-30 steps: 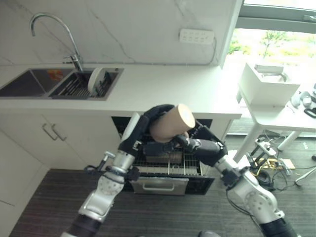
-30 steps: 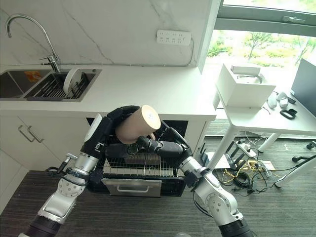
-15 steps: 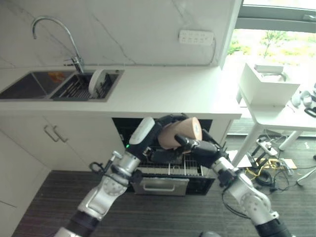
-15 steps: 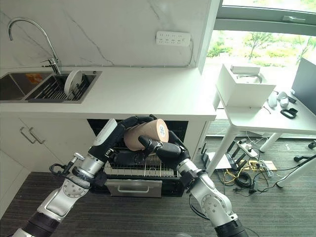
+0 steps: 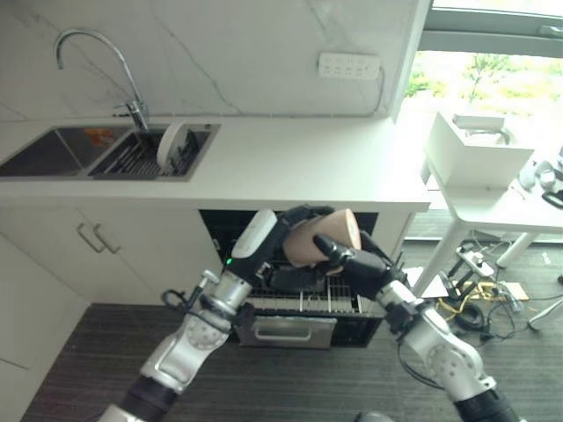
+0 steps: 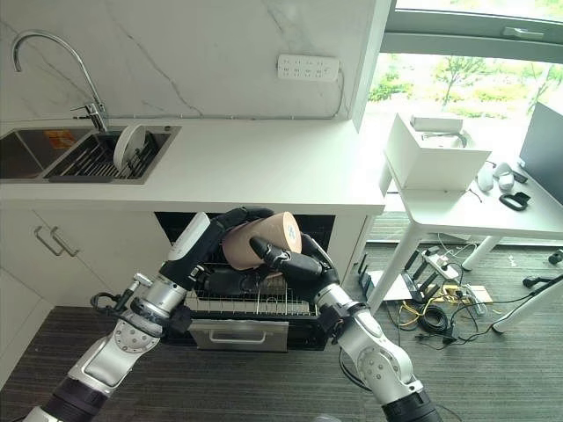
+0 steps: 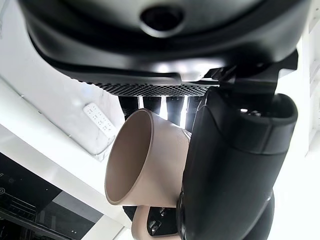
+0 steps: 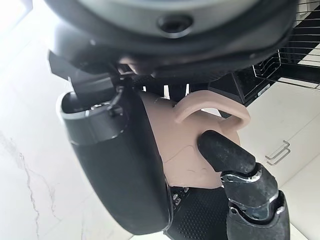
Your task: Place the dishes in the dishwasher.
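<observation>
Eye views: mug (image 5: 321, 237) held above pulled-out rack (image 5: 303, 299), below counter (image 5: 290, 171) front edge.
Left wrist: left hand (image 7: 235, 165) wrapped round mug.
Right wrist: right hand (image 8: 120, 165) clasping it, probably near handle.
Best lowered slowly, mouth down, between tines.

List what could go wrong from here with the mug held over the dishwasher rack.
1. Both the left hand and the right hand curl round the tan mug above the rack; an uneven release could drop it onto the wires.
2. The mug lies on its side, so it may land tilted rather than seated.
</observation>
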Tool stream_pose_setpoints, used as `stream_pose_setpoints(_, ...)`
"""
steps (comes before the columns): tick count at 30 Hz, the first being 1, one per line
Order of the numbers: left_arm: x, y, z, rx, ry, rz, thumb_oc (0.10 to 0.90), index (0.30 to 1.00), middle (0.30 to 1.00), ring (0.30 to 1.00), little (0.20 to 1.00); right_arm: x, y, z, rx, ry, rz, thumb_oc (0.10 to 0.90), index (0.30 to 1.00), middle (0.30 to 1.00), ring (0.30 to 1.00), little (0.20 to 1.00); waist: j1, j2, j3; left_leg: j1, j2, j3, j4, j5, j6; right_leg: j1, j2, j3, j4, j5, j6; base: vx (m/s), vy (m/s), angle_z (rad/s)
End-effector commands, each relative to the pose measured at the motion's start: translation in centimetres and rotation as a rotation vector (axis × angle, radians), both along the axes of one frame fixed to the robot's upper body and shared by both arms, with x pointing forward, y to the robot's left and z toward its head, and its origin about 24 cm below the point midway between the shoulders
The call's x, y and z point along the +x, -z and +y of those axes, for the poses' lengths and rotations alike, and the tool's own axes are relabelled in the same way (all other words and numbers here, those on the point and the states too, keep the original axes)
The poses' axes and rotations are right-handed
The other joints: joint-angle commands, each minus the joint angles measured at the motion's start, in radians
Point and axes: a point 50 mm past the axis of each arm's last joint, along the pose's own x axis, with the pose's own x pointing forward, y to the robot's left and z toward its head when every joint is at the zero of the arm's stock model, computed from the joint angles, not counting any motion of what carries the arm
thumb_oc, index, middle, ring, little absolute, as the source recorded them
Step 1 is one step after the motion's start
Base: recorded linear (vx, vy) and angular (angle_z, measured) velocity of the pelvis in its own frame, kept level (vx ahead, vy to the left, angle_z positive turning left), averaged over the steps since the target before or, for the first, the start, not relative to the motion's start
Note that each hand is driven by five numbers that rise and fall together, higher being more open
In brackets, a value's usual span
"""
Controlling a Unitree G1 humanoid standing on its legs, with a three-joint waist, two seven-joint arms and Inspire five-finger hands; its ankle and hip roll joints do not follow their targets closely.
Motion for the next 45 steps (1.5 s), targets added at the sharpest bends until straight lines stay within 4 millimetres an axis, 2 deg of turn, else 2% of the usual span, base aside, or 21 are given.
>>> stream_pose_setpoints(1, 0.1, -6.6, -1.7, -0.120, 0.129, -0.330, 0.400, 0.300, 0.300, 0.300, 0.300, 1.5, -6.9, 1.6, 0.087, -0.051, -0.290, 0.400, 0.300, 0.300, 0.300, 0.300, -0.006, -0.018, -0.017, 0.012, -0.001, 0.027, 0.080, -0.126, 0.037, 0.115, 0.011, 0.040, -0.087, -0.055, 0.061, 0.00, 0.000, 0.00)
stream_pose_setpoints(2, 0.1, -6.7, -1.5, -0.143, 0.117, -0.328, 0.400, 0.300, 0.300, 0.300, 0.300, 1.5, -6.8, 1.4, 0.088, -0.038, -0.286, 0.400, 0.300, 0.300, 0.300, 0.300, -0.005, -0.017, -0.017, 0.013, -0.002, 0.027, 0.080, -0.126, 0.037, 0.115, 0.011, 0.040, -0.087, -0.055, 0.060, 0.00, 0.000, 0.00)
stream_pose_setpoints(3, 0.1, -6.8, -1.2, -0.171, 0.102, -0.326, 0.519, 0.479, 0.479, 0.479, 0.479, 1.5, -6.6, 1.3, 0.089, -0.025, -0.283, 0.400, 0.300, 0.300, 0.300, 0.300, -0.005, -0.017, -0.016, 0.013, -0.001, 0.027, 0.080, -0.126, 0.038, 0.116, 0.011, 0.040, -0.087, -0.056, 0.059, 0.00, 0.000, 0.00)
stream_pose_setpoints(4, 0.1, -6.8, -1.0, -0.194, 0.089, -0.327, 0.753, 0.829, 0.829, 0.829, 0.829, 1.5, -6.6, 1.2, 0.091, -0.015, -0.280, 0.400, 0.300, 0.300, 0.300, 0.300, -0.004, -0.017, -0.016, 0.013, -0.002, 0.026, 0.080, -0.126, 0.038, 0.116, 0.012, 0.040, -0.087, -0.056, 0.059, 0.00, 0.000, 0.00)
stream_pose_setpoints(5, 0.1, -6.9, -0.4, -0.248, 0.061, -0.327, 0.800, 0.900, 0.900, 0.900, 0.900, 1.5, -6.4, 0.9, 0.093, 0.003, -0.275, 0.400, 0.300, 0.300, 0.300, 0.300, -0.003, -0.018, -0.016, 0.011, -0.002, 0.025, 0.080, -0.126, 0.039, 0.116, 0.012, 0.041, -0.087, -0.057, 0.058, 0.00, 0.000, 0.00)
stream_pose_setpoints(8, -0.3, -7.2, 1.7, -0.432, -0.012, -0.325, 0.800, 0.900, 0.900, 0.900, 0.900, 1.4, -6.1, -0.3, 0.121, 0.072, -0.259, 0.400, 0.300, 0.300, 0.300, 0.300, 0.002, -0.020, -0.016, 0.011, -0.003, 0.023, 0.080, -0.125, 0.040, 0.119, 0.014, 0.038, -0.087, -0.060, 0.054, 0.00, 0.000, 0.00)
stream_pose_setpoints(10, -0.5, -7.3, 2.7, -0.488, -0.050, -0.332, 0.800, 0.900, 0.900, 0.900, 0.900, 1.4, -6.1, -0.9, 0.144, 0.102, -0.252, 0.400, 0.300, 0.300, 0.300, 0.300, 0.004, -0.022, -0.016, 0.012, -0.003, 0.022, 0.080, -0.126, 0.040, 0.120, 0.014, 0.036, -0.087, -0.061, 0.052, 0.00, 0.000, 0.00)
stream_pose_setpoints(18, -0.9, -6.4, 7.3, -0.605, -0.291, -0.349, 0.800, 0.900, 0.900, 0.900, 0.900, 1.5, -6.6, -4.6, 0.287, 0.292, -0.263, 0.400, 0.300, 0.300, 0.300, 0.300, 0.007, -0.020, -0.019, 0.017, -0.005, 0.019, 0.080, -0.128, 0.043, 0.128, 0.015, 0.032, -0.087, -0.070, 0.046, 0.00, 0.000, 0.00)
stream_pose_setpoints(24, -1.1, -5.8, 8.8, -0.672, -0.346, -0.313, 0.800, 0.900, 0.900, 0.900, 0.900, 1.5, -6.8, -6.2, 0.349, 0.381, -0.281, 0.400, 0.300, 0.300, 0.300, 0.300, 0.011, -0.022, -0.022, 0.018, -0.007, 0.015, 0.080, -0.128, 0.043, 0.132, 0.015, 0.027, -0.087, -0.072, 0.043, 0.01, 0.006, 0.04)
stream_pose_setpoints(26, -1.0, -5.4, 9.3, -0.734, -0.344, -0.272, 0.800, 0.900, 0.900, 0.900, 0.900, 1.5, -6.8, -6.7, 0.376, 0.407, -0.281, 0.400, 0.300, 0.300, 0.300, 0.300, 0.012, -0.022, -0.023, 0.016, -0.007, 0.014, 0.080, -0.128, 0.043, 0.132, 0.015, 0.026, -0.087, -0.073, 0.043, 0.00, 0.008, 0.02)
stream_pose_setpoints(27, -1.0, -4.9, 9.7, -0.820, -0.330, -0.221, 0.800, 0.900, 0.900, 0.900, 0.900, 1.5, -6.7, -7.0, 0.399, 0.417, -0.278, 0.400, 0.300, 0.300, 0.300, 0.300, 0.013, -0.023, -0.023, 0.014, -0.006, 0.013, 0.080, -0.127, 0.042, 0.131, 0.015, 0.026, -0.087, -0.074, 0.042, 0.00, 0.000, 0.00)
stream_pose_setpoints(31, -0.8, -3.7, 9.8, -0.959, -0.286, -0.116, 0.800, 0.900, 0.900, 0.900, 0.900, 1.5, -6.4, -7.1, 0.431, 0.434, -0.262, 0.400, 0.300, 0.300, 0.300, 0.300, 0.014, -0.026, -0.023, 0.014, -0.006, 0.010, 0.080, -0.127, 0.043, 0.132, 0.017, 0.027, -0.087, -0.074, 0.040, 0.00, 0.000, 0.00)
stream_pose_setpoints(34, -0.6, -3.5, 9.4, -0.918, -0.285, -0.097, 0.800, 0.900, 0.900, 0.900, 0.900, 1.6, -6.4, -7.1, 0.395, 0.447, -0.268, 0.400, 0.300, 0.300, 0.300, 0.300, 0.013, -0.027, -0.021, 0.015, -0.005, 0.011, 0.080, -0.126, 0.043, 0.132, 0.018, 0.028, -0.087, -0.074, 0.039, 0.00, 0.000, 0.00)
stream_pose_setpoints(38, 0.2, -2.7, 8.4, -0.737, -0.260, 0.040, 0.800, 0.900, 0.900, 0.900, 0.900, 1.5, -6.1, -7.1, 0.244, 0.449, -0.287, 0.400, 0.300, 0.300, 0.300, 0.300, 0.008, -0.022, -0.017, 0.015, -0.004, 0.013, 0.080, -0.123, 0.042, 0.129, 0.020, 0.034, -0.087, -0.072, 0.042, 0.01, 0.007, 0.00)
stream_pose_setpoints(40, 0.8, -1.3, 8.1, -0.586, -0.280, 0.153, 0.800, 0.900, 0.900, 0.900, 0.900, 1.3, -6.0, -6.9, 0.102, 0.405, -0.326, 0.400, 0.300, 0.300, 0.300, 0.300, 0.000, -0.017, -0.011, 0.015, 0.000, 0.018, 0.080, -0.118, 0.041, 0.126, 0.022, 0.038, -0.087, -0.070, 0.044, 0.07, 0.025, 0.00)
stream_pose_setpoints(45, 1.0, -0.9, 8.0, -0.426, -0.292, 0.200, 0.800, 0.900, 0.900, 0.900, 0.900, 1.0, -6.2, -6.8, -0.003, 0.359, -0.340, 0.400, 0.300, 0.300, 0.300, 0.300, -0.005, -0.017, 0.001, 0.012, 0.006, 0.023, 0.080, -0.112, 0.037, 0.120, 0.019, 0.042, -0.087, -0.066, 0.049, 0.07, 0.011, -0.01)
